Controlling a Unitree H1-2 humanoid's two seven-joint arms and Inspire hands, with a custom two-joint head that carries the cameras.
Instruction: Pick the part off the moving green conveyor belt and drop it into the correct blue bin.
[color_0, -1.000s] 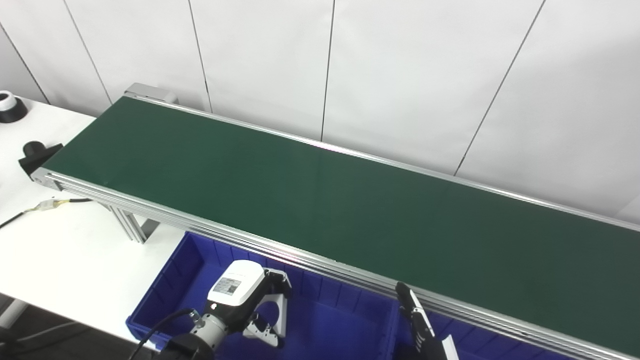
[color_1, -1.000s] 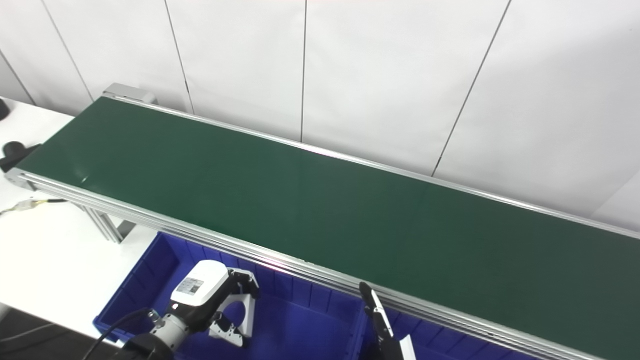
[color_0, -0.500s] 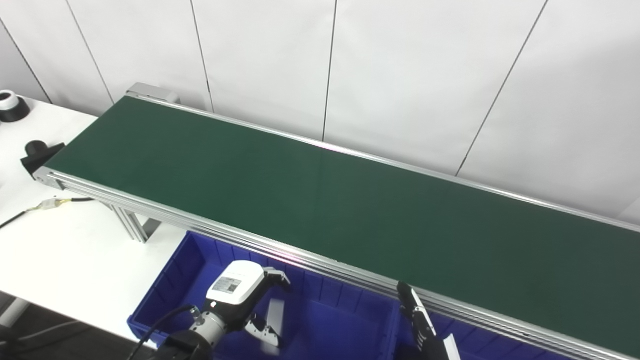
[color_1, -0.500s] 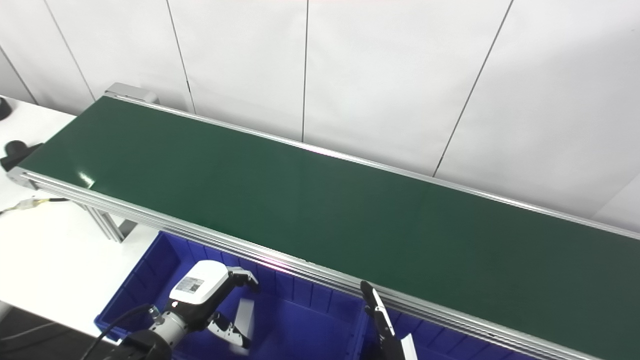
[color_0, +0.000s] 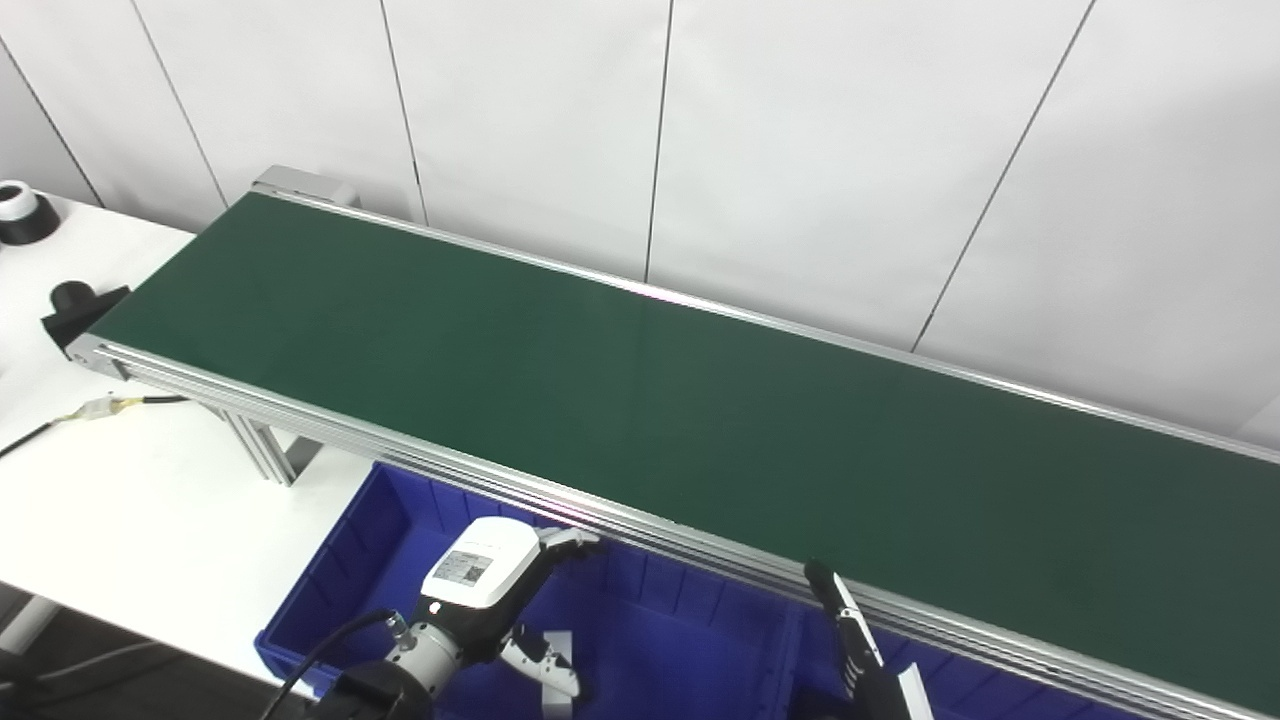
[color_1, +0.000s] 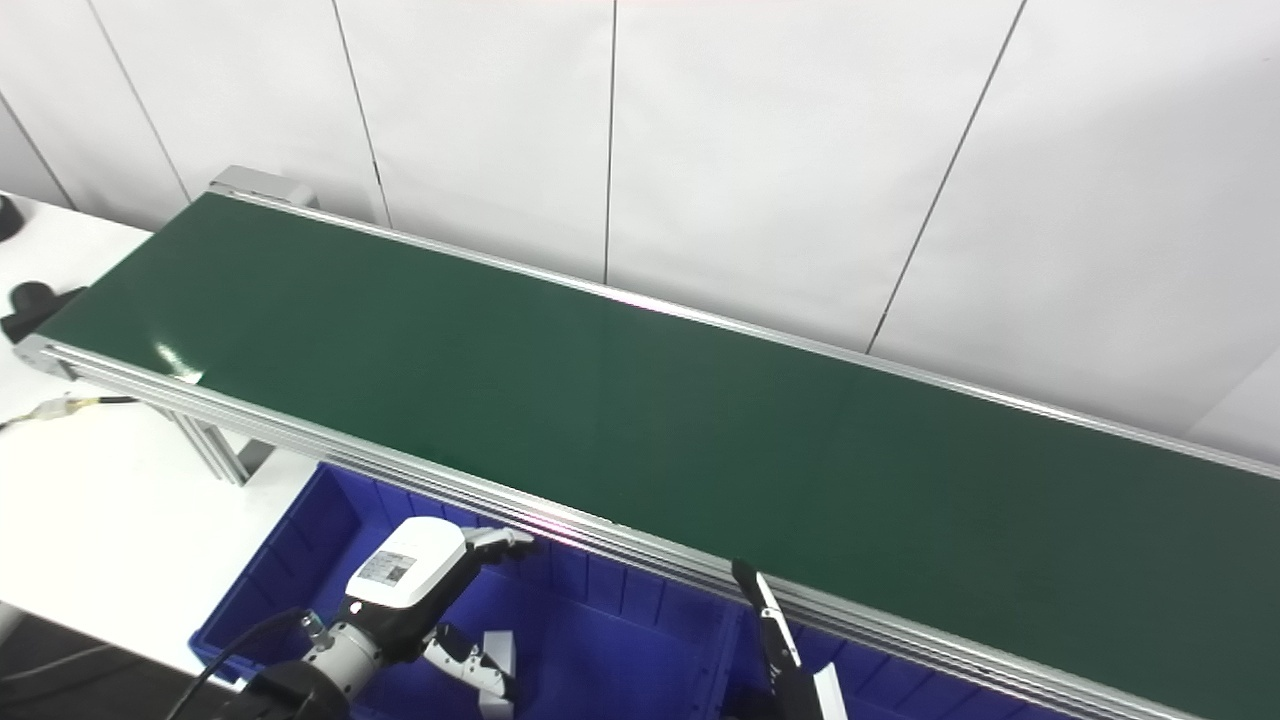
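Observation:
The green conveyor belt (color_0: 640, 400) carries no part. My left hand (color_0: 490, 590) hovers over the left blue bin (color_0: 330, 580), open, fingers spread toward the belt's near rail. A small pale grey part (color_0: 557, 646) lies in that bin just below the hand; it also shows in the right eye view (color_1: 498, 645). My right hand (color_0: 850, 640) shows only one straight black finger at the bottom edge, over the divide to the right blue bin (color_0: 960, 690); the rest of it is out of frame.
The belt's aluminium rail (color_0: 700, 545) runs just behind both bins. A white table (color_0: 120, 480) lies to the left with a cable (color_0: 110, 405) and a black fitting (color_0: 75, 300). A white panelled wall stands behind the belt.
My left hand was shut on the pale part above the left bin. Its fingers opened and the part fell into the bin. The right hand shifted slightly right.

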